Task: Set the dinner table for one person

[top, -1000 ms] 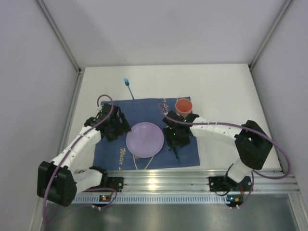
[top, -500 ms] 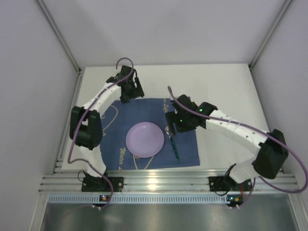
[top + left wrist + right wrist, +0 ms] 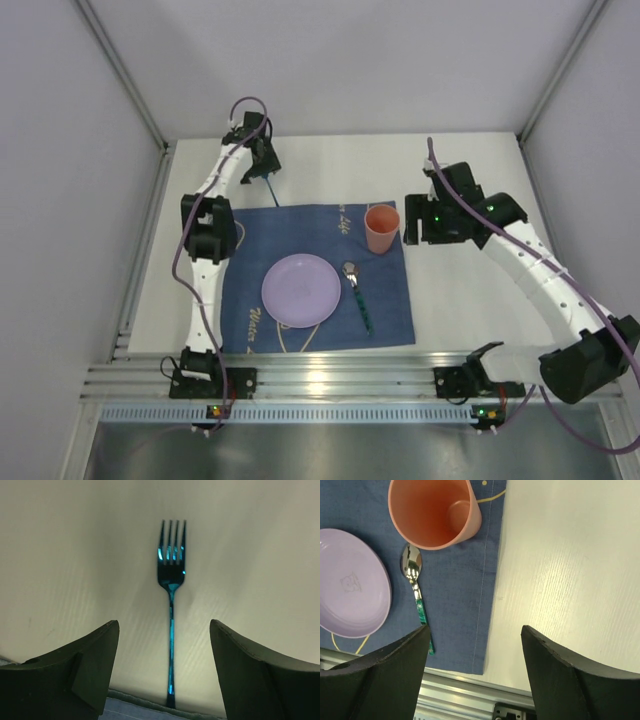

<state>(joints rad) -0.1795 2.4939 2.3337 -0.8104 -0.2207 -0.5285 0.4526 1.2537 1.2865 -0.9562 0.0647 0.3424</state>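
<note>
The dinner table (image 3: pixel 470 170) lay flat, its rail at 6 o'clock. On it sat a dark blue placemat (image 3: pixel 392 312) bearing a lilac plate (image 3: pixel 300 290). A spoon (image 3: pixel 357 296) lay at the plate's 3 o'clock and an orange cup (image 3: pixel 381 228) stood at 1 o'clock, the usual right-hand layout. A blue fork (image 3: pixel 171 605) lay off the mat at 11 o'clock, probably the piece left to place. The left gripper (image 3: pixel 164 626) hung spread astride its handle, pinching nothing. The right gripper (image 3: pixel 475 630), likewise spread and empty, hovered by the mat's 2 o'clock corner.
</note>
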